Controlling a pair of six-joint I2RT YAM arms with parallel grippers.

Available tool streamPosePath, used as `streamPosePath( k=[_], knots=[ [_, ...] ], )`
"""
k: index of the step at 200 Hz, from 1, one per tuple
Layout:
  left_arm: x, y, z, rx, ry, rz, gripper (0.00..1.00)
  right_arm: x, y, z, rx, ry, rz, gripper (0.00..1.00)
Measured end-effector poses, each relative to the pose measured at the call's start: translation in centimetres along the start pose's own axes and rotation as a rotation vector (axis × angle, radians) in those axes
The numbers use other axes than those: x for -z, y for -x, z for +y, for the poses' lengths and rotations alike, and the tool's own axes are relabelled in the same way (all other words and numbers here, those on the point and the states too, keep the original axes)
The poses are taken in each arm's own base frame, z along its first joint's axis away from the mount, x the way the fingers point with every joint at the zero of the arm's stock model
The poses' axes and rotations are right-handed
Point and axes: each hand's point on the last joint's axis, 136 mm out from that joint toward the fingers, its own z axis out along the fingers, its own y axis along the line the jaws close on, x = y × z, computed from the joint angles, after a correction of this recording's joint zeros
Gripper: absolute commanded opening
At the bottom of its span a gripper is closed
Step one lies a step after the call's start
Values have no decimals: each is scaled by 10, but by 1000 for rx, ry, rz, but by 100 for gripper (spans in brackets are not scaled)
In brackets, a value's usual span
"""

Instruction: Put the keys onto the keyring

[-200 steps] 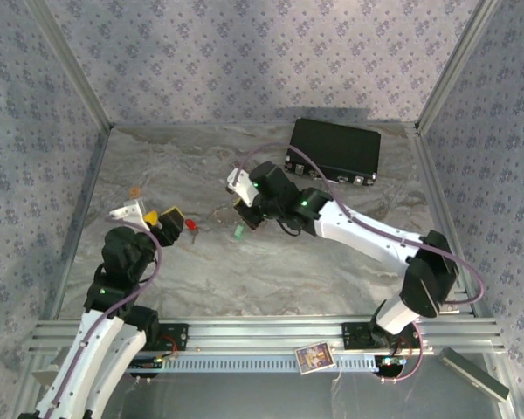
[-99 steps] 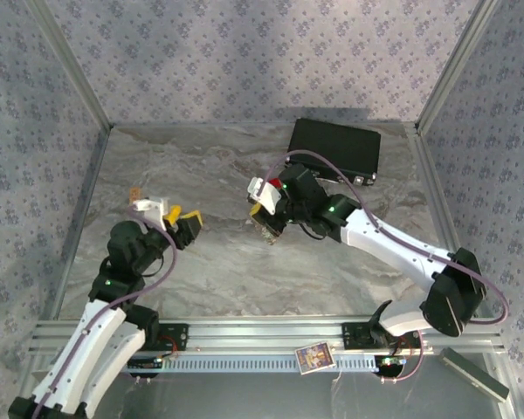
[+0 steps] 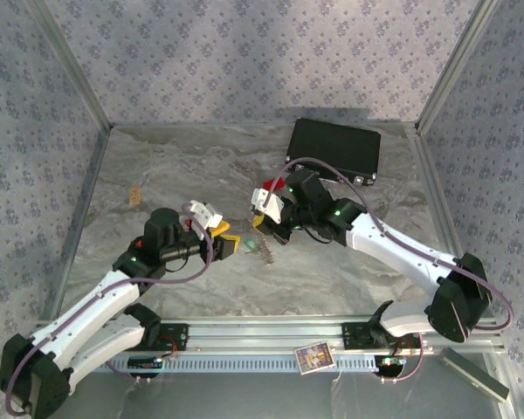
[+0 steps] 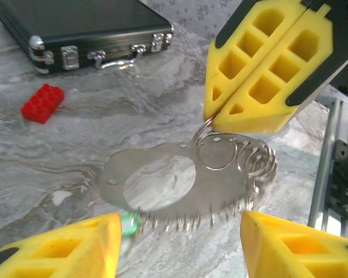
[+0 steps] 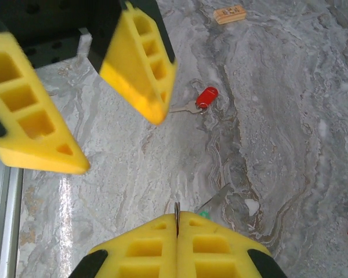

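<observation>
Left wrist view: right gripper [image 4: 214, 116] clamped shut on the keyring [image 4: 219, 152] at the middle of the table [image 3: 157, 166], left gripper [image 4: 177, 249] open and empty facing it, green key [image 4: 127, 223] just beside its finger, red toy brick [image 5: 206, 97] lying nearby; judged pick-up step, next needs a clean pinch on one key.

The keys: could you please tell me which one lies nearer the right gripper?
The green-headed key, just beside the right gripper; the red-headed key lies farther off.

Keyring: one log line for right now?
right end effector: shut on keyring | left end effector: open, empty | red key: loose, unthreaded
</observation>
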Motion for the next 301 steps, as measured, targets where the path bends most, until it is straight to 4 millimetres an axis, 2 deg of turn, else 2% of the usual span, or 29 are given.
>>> streamPosePath(
  k=[62,120,151,180,241,301],
  knots=[
    [-17,4,-20,150,-191,-27,55,0,-8,4,27,7,12,0],
    [-16,8,-33,192,-280,-54,51,-2,-6,9,34,21,7,0],
    [-19,7,-33,214,-291,-45,51,-2,-6,9,34,22,6,0],
    [-20,4,-31,228,-286,-40,57,-2,-5,10,36,25,5,0],
    [-26,-4,-27,262,-280,-13,58,-2,4,10,34,20,-28,0],
    [-26,-4,-30,272,-306,-10,52,-4,8,13,29,26,-42,0]
  ],
)
